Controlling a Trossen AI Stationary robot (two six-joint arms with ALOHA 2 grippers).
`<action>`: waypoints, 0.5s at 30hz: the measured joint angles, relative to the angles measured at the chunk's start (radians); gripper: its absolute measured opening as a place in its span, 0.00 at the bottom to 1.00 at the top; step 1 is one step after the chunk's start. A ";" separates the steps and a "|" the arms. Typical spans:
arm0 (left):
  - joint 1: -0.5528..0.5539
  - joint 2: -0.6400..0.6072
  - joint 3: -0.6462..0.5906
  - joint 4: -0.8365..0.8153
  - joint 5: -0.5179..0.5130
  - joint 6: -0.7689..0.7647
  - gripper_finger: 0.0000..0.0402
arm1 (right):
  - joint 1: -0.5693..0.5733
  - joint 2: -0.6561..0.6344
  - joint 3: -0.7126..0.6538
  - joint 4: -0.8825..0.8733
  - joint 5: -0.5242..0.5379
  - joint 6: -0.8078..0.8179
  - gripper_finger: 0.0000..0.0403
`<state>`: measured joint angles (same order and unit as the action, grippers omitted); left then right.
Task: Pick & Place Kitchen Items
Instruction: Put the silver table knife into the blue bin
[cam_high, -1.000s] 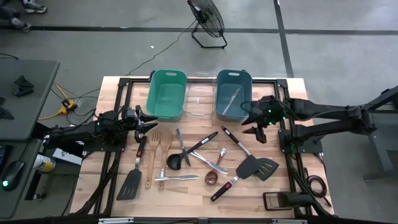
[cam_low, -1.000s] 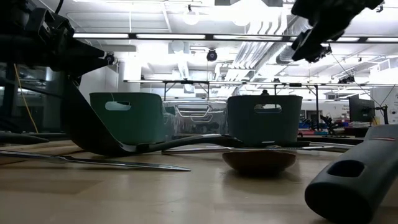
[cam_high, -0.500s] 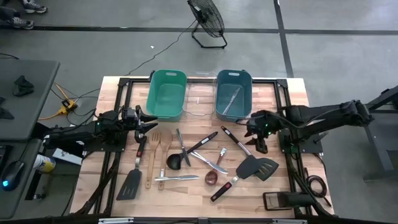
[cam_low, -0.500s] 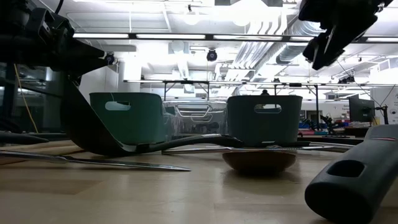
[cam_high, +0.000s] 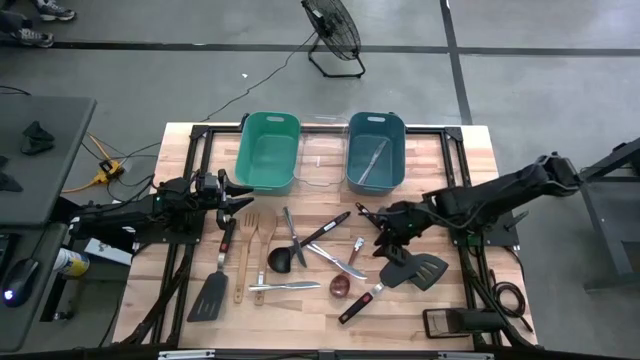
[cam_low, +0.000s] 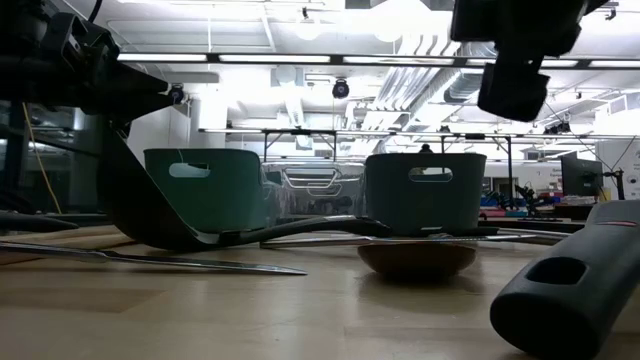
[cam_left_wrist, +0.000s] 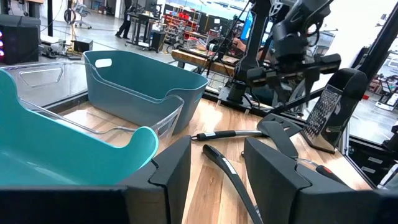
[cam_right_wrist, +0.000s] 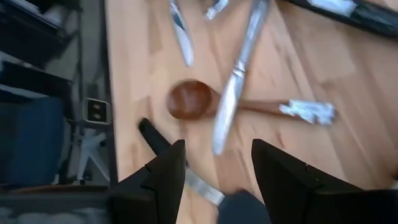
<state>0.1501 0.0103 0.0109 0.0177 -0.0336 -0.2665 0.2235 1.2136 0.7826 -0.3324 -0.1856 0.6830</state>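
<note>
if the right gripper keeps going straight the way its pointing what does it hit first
Probably the silver knife lying across the small brown wooden spoon. The right gripper, jaws open, points down at them, and the knife sits on top. Depth is hard to judge, so the spoon bowl could come first.

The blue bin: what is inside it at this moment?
In the high view, the blue bin holds slim silver cutlery lying diagonally on its floor; how many pieces cannot be told. From the low view, its solid wall hides the inside completely.
</note>
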 joint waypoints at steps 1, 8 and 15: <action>0.000 0.000 0.000 0.000 0.000 0.000 0.37 | 0.003 0.001 0.000 0.021 -0.001 -0.003 0.44; 0.000 0.000 0.000 0.000 0.000 0.000 0.37 | 0.004 0.002 0.053 0.025 0.008 -0.108 0.44; 0.000 0.000 0.000 0.000 0.000 0.000 0.37 | 0.019 0.007 0.152 -0.035 0.004 -0.272 0.44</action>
<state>0.1502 0.0103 0.0109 0.0177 -0.0336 -0.2667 0.2428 1.2205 0.9342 -0.3670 -0.1812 0.4108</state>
